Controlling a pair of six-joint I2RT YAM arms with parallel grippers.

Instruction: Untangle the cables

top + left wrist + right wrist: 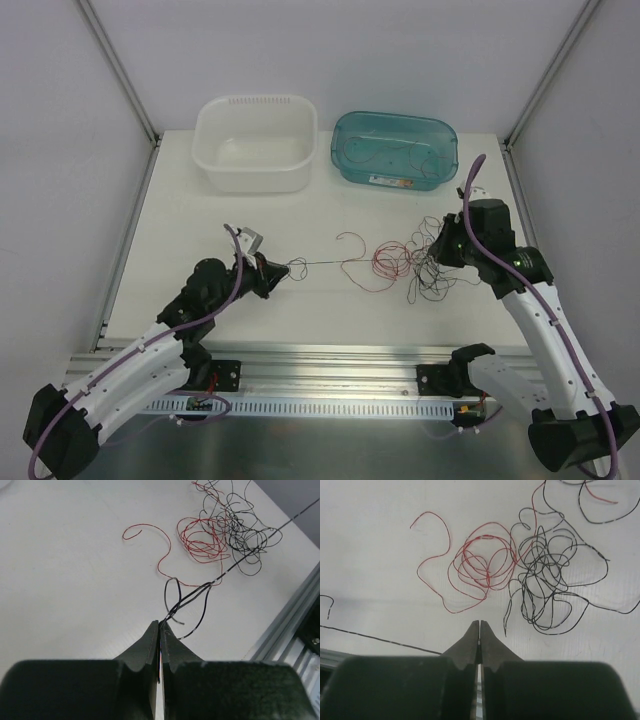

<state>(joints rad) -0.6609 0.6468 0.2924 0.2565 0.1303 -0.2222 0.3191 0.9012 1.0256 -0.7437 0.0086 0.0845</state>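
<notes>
The cables lie mid-table: a red-brown coil beside a black tangle. My left gripper is shut on the looped end of a black cable, which runs taut from its tips toward the right arm. In the left wrist view the red coil and the black tangle lie beyond the tips. My right gripper is shut just above the tangle. In its wrist view the taut black strand runs in from the left and disappears behind the fingers. The red coil and black tangle lie ahead.
A white tub and a teal bin holding some thin wires stand at the back. An aluminium rail runs along the near edge and also shows in the left wrist view. White walls enclose the table.
</notes>
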